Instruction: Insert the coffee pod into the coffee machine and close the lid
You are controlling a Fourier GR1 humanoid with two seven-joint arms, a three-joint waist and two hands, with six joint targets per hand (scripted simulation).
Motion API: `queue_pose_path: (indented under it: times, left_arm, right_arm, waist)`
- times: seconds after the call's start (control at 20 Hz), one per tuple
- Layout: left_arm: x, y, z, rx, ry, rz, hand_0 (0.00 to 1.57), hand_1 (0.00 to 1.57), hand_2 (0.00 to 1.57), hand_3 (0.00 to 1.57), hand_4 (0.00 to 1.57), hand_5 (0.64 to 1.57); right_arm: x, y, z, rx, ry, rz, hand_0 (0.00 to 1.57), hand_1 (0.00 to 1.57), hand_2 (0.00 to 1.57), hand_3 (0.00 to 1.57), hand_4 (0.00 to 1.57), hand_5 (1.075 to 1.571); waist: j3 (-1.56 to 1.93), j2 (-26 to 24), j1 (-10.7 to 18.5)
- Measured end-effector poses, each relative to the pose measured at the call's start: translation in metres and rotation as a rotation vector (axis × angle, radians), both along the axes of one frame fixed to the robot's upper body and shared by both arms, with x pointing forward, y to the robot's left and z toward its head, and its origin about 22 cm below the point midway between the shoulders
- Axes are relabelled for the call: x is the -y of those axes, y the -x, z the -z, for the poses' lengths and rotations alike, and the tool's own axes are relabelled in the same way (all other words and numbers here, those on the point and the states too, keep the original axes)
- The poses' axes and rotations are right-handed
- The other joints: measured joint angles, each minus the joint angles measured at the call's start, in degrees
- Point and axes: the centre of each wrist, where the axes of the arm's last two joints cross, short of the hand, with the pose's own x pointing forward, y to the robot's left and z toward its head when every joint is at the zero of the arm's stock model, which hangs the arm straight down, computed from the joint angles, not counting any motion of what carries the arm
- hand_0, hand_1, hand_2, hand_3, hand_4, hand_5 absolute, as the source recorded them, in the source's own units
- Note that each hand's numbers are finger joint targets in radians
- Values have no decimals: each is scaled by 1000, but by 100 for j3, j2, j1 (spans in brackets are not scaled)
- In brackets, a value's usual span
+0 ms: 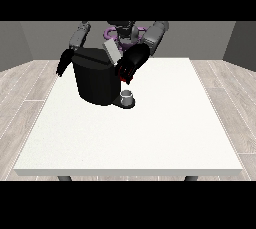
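While the hand at the view's right (131, 63) curls beside the coffee machine (95, 80), its pod cannot be made out.

From my seat I cannot find the coffee pod; whether it sits inside the coffee machine (96, 80) or in the hand at the view's right (131, 64) is hidden from me. That hand covers the machine's upper right corner, and its fingers are too small and dark for me to tell how they lie. There is a speck of red at its lower edge that I cannot identify. The grey lid (112, 52) is partly behind that hand. The hand at the view's left (63, 65) is almost wholly in sight beside the machine. The machine blocks little of the robot's torso.
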Motion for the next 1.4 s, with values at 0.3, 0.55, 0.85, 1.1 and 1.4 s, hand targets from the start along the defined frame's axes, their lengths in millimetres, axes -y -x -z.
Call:
queue_pose_path:
  times: [0.3, 0.55, 0.85, 1.1, 1.4]
  left_arm:
    - [5, -2, 6, -3, -8, 1, 0, 0, 362, 253, 0, 1571]
    - [9, -4, 21, -49, 4, 3, 0, 0, 0, 60, 0, 1571]
    - [31, -6, 77, -187, 30, 48, 0, 0, 177, 0, 0, 1571]
    - [47, -2, 134, -306, 274, 144, 0, 0, 0, 0, 369, 1571]
    - [54, 23, 236, -472, 771, 194, 0, 0, 0, 0, 274, 1571]
  right_arm:
    - [14, -1, 6, -21, -1, 24, 0, 0, 0, 0, 83, 1571]
    - [21, 1, 21, -68, -26, 53, 0, 0, 0, 0, 144, 1571]
    - [52, 15, 63, -182, -51, 123, 0, 0, 0, 0, 0, 1571]
    - [69, 40, 100, -280, -65, 184, 0, 0, 0, 0, 0, 1571]
    - [86, 72, 133, -374, -76, 263, 0, 0, 0, 0, 0, 1571]
  waist:
    - [4, -109, 74]
    - [-7, -360, 319]
    - [-12, -1087, 846]
    - [-19, -1767, 1319]
    - [-29, -2564, 1943]
